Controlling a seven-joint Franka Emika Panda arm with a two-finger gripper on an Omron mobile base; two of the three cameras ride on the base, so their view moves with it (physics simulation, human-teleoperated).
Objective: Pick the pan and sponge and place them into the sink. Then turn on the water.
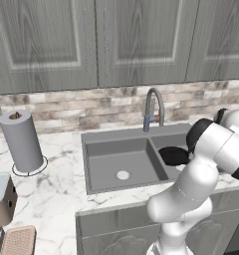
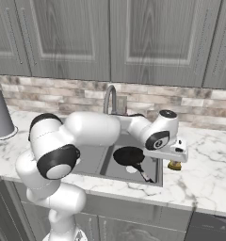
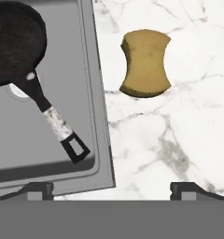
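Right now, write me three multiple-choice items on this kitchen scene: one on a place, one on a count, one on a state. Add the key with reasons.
1. Where does the small round black frying pan lie?
A. On the marble counter
B. In a basin of the grey matte double-basin sink
C. Beside the paper towel roll

2. How many basins does that sink have?
A. One
B. Two
C. Three

3. How does the robot's claw stand?
A. Open, holding nothing
B. Shut on the pan's handle
C. Shut on the sponge

Key: 1 B, the pan rests on the grey basin floor, partly over the pale drain. 2 B, a divider splits the sink into two basins. 3 A, the fingertips stand wide apart above the counter, and the small yellow-ochre sponge lies untouched on the white marble counter.
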